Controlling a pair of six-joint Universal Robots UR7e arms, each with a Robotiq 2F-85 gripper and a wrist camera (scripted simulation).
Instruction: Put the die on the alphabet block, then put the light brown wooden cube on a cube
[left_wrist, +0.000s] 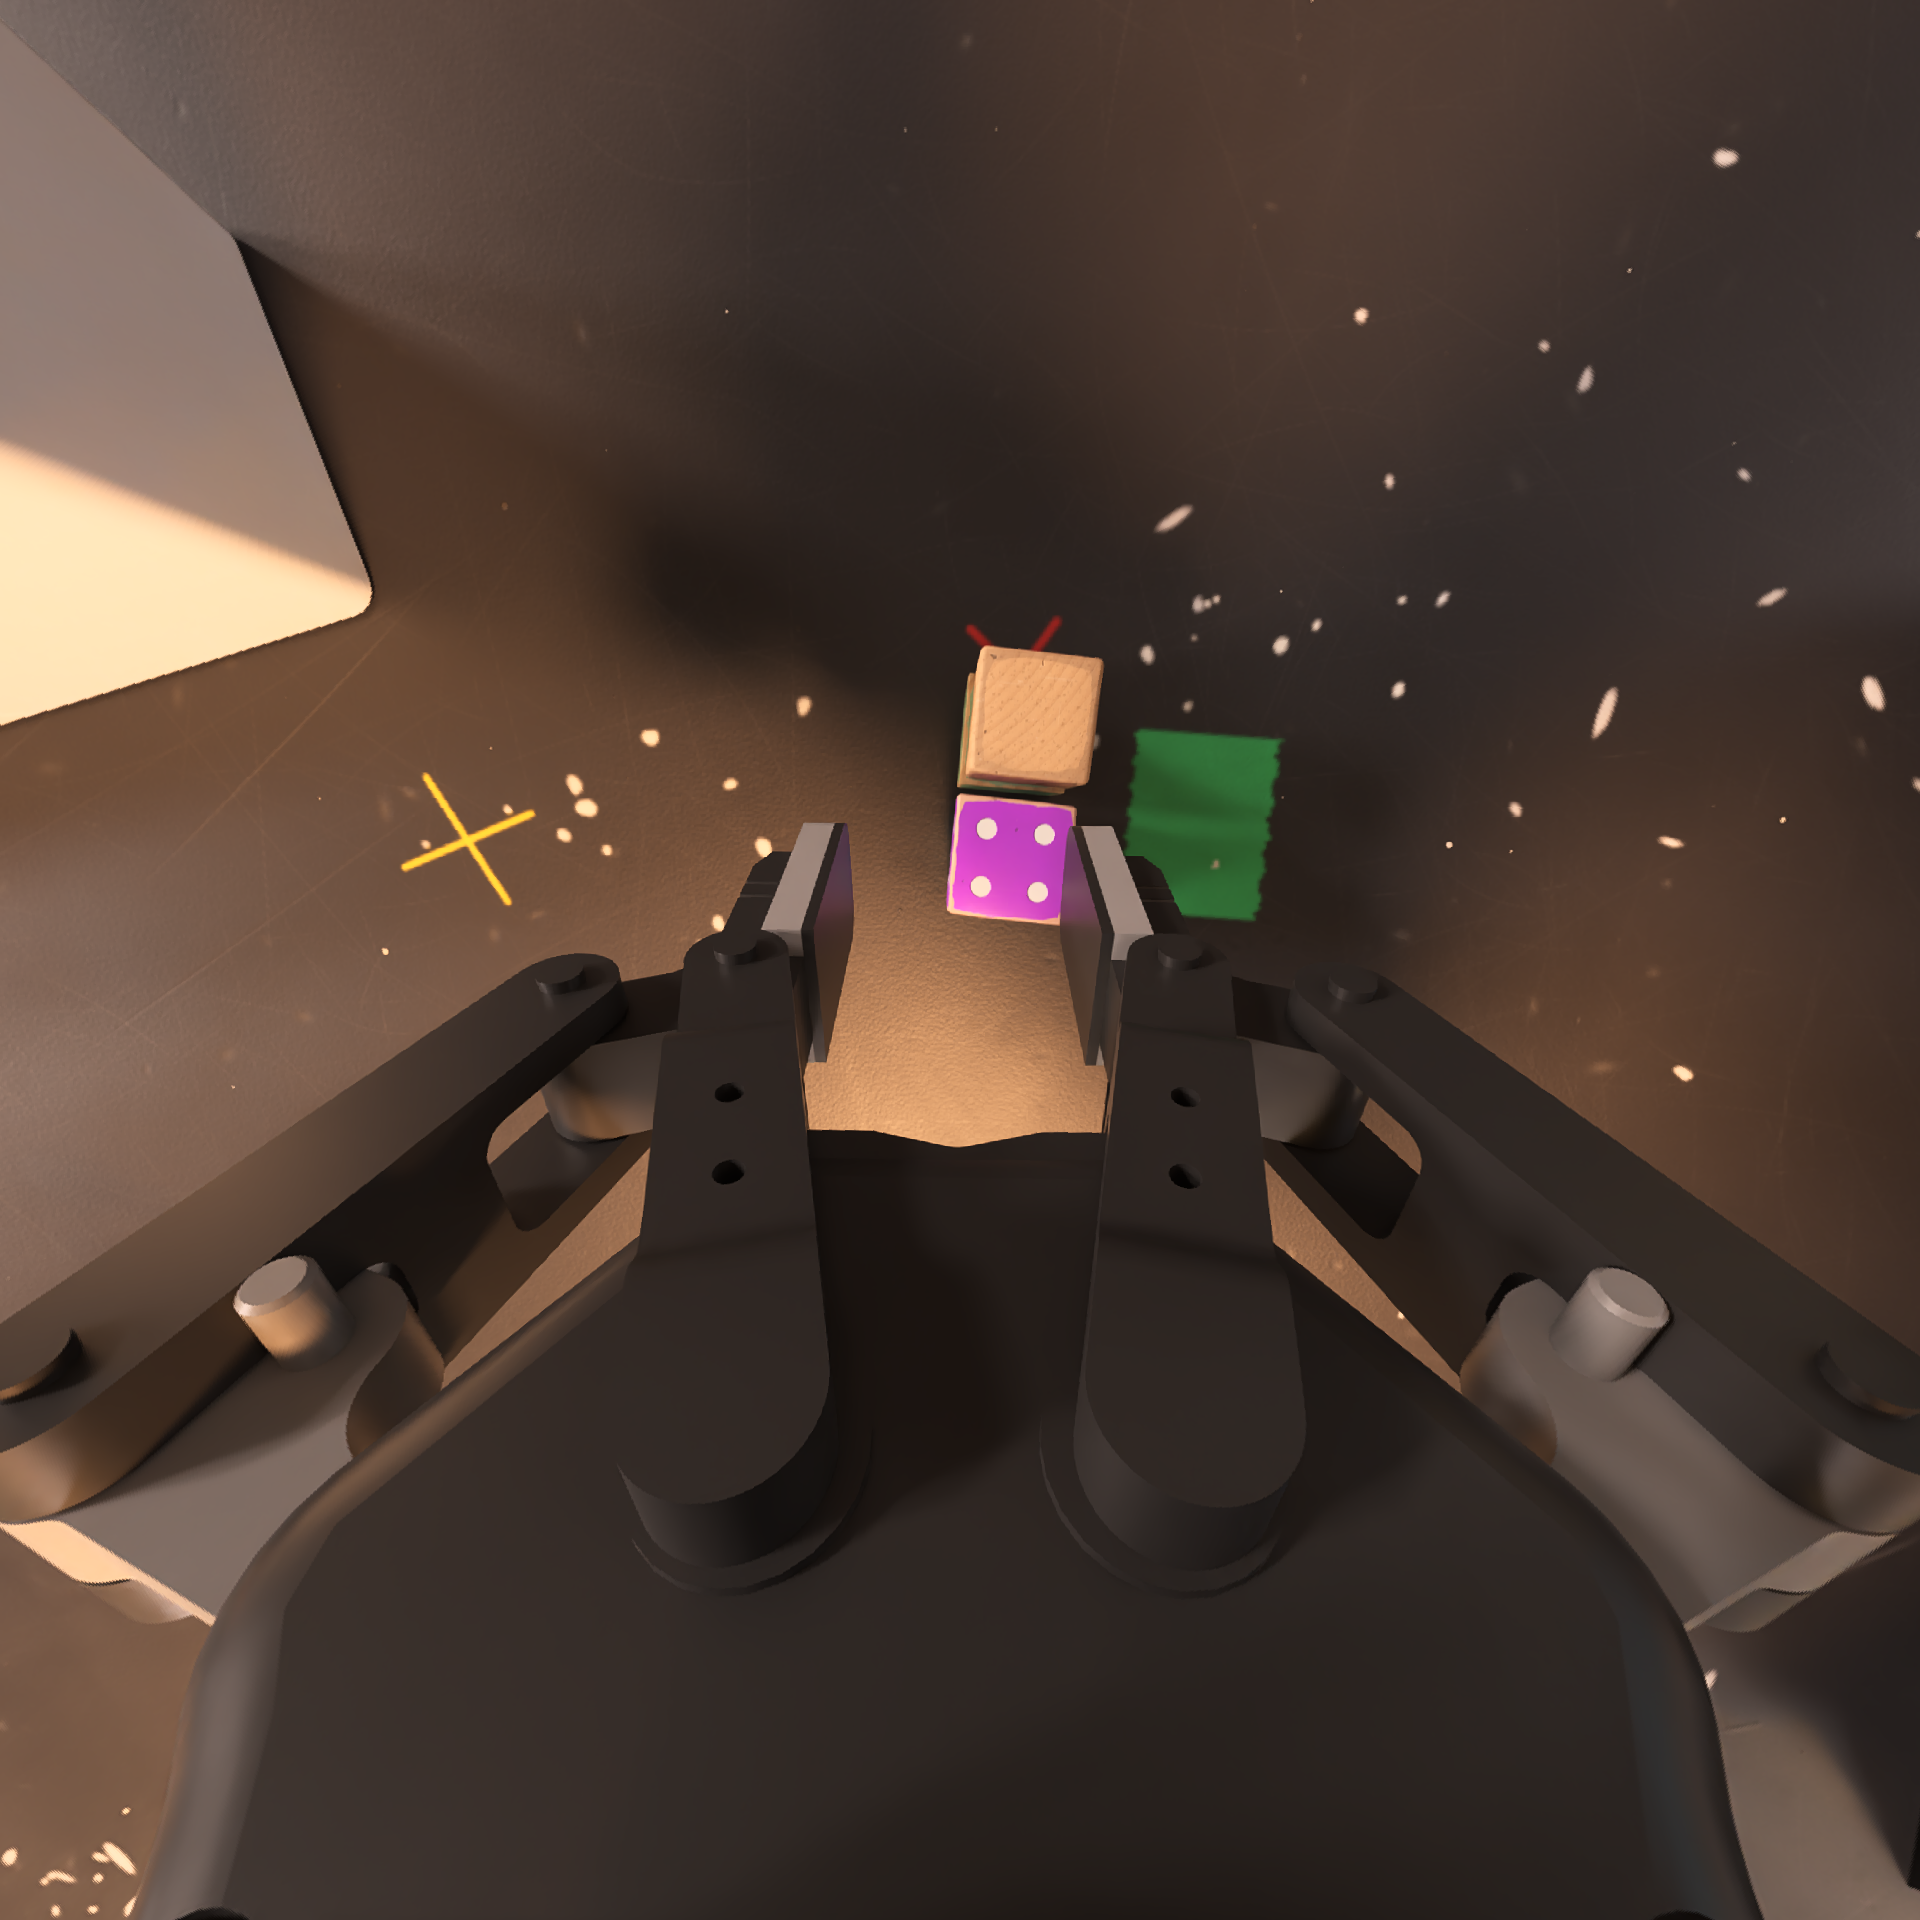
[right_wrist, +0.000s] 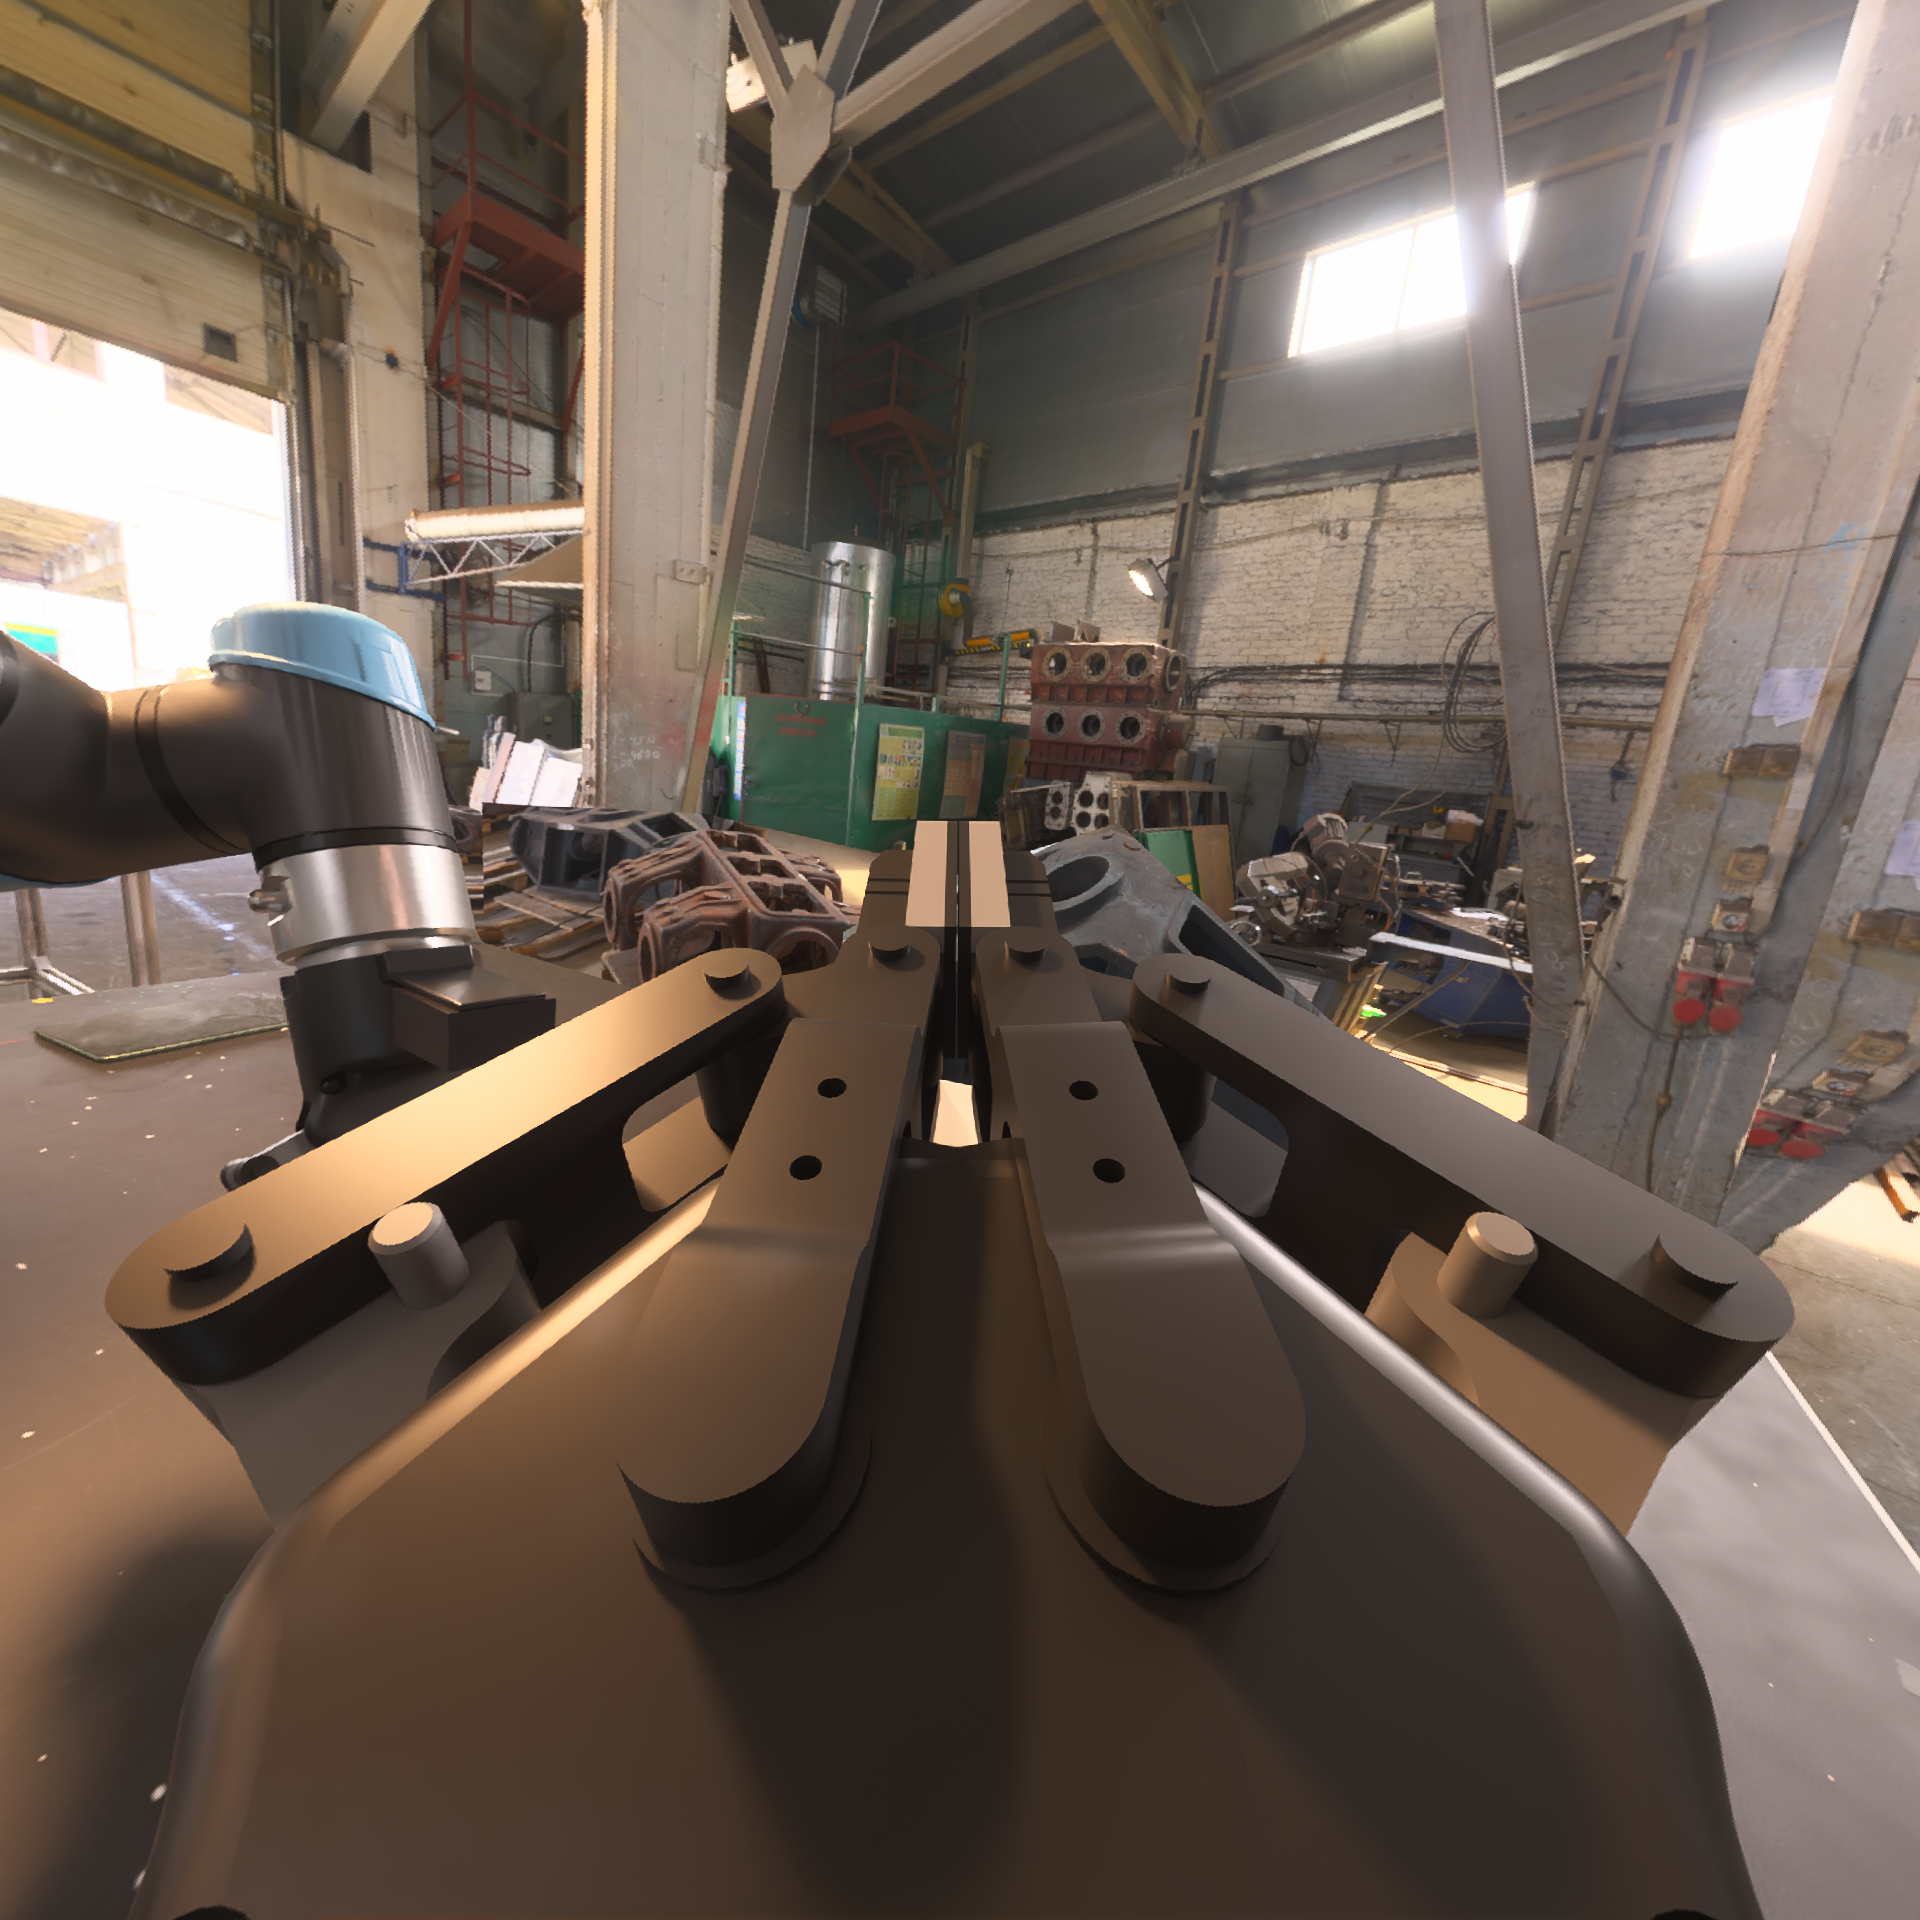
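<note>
In the left wrist view my left gripper (left_wrist: 961, 842) is open and looks down at the dark table. A magenta die (left_wrist: 1010, 860) with four white dots on top lies below it, close to the right fingertip (left_wrist: 1099, 883); I cannot tell if they touch. Just beyond the die, a light brown wooden cube (left_wrist: 1039, 717) sits on another block, of which only thin coloured edges (left_wrist: 966, 743) show. My right gripper (right_wrist: 957, 873) is shut and empty, pointing level out over the table edge. None of the blocks shows in the right wrist view.
A green patch (left_wrist: 1203, 826) lies right of the die, a yellow cross (left_wrist: 468, 840) to the left, and a red cross (left_wrist: 1013, 632) is half hidden behind the cube. A pale box (left_wrist: 156, 499) stands far left. The left arm's wrist (right_wrist: 343, 810) and a flat slab (right_wrist: 156, 1023) show at the right wrist view's left.
</note>
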